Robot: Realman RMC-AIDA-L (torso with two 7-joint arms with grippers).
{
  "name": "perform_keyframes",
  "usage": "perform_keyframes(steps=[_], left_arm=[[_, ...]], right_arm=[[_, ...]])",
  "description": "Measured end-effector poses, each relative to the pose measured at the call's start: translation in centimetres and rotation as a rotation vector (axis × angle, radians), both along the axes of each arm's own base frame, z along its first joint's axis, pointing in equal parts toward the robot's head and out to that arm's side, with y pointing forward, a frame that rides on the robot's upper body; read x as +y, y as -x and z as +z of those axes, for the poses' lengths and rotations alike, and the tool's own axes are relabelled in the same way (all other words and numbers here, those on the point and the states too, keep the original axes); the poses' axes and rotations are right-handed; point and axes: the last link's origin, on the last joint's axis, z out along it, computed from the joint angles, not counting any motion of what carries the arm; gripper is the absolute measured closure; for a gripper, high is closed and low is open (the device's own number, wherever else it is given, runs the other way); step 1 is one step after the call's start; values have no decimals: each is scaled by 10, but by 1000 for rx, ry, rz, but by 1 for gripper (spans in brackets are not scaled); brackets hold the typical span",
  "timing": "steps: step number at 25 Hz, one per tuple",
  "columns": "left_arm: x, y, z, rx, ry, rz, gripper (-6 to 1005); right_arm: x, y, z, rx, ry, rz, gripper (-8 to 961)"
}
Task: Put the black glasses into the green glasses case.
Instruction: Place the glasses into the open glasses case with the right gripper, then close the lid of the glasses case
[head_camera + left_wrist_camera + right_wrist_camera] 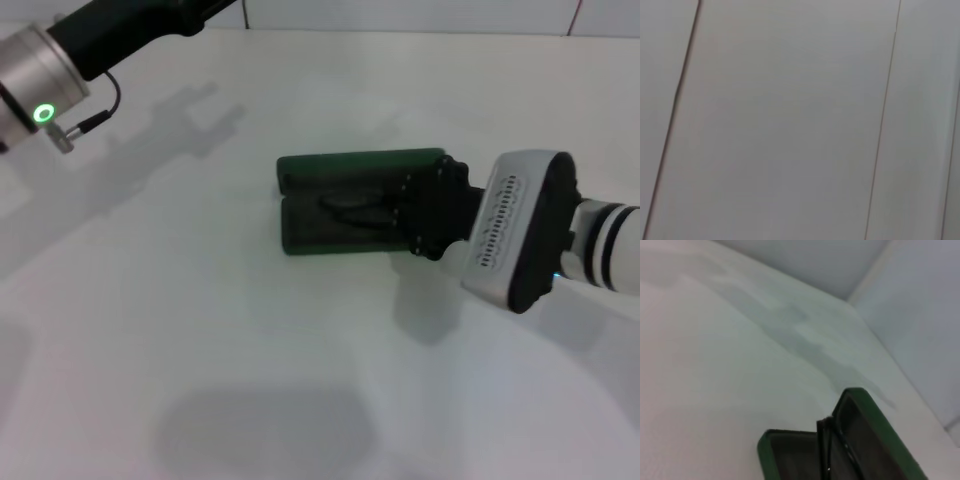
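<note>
Head view shows the green glasses case (345, 205) lying open on the smooth white counter (200, 330), a rounded-corner hard shell with dark lining, its long axis running left to right and its lid (360, 162) standing along the far edge. Thin black glasses (350, 205) are held over the case, lengthwise. At the case's right end sits the right gripper (425, 212); whether its fingers are spread, I cannot tell. Far left, the left arm (45, 75) hangs raised, moving slowly.
</note>
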Motion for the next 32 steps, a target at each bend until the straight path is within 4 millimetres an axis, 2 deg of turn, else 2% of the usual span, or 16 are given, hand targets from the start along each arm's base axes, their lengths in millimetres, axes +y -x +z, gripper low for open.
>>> perform_keyframes(steps=[11,22,27,32], left_arm=[[2,-5,-4,14,8,-11,351],[0,-5,-9,29,30,-15,351],[-1,-1,-9,34,31,-7,351],[-3,2,-10,42,36,-2,351]], right_arm=[[-1,11,-8,8,-45,10,866],[-2,10,-13,-9,-79,8,866],[-7,8,-14,2,-65,-6,835],[-11,11,-9,45,-24,-22,686]])
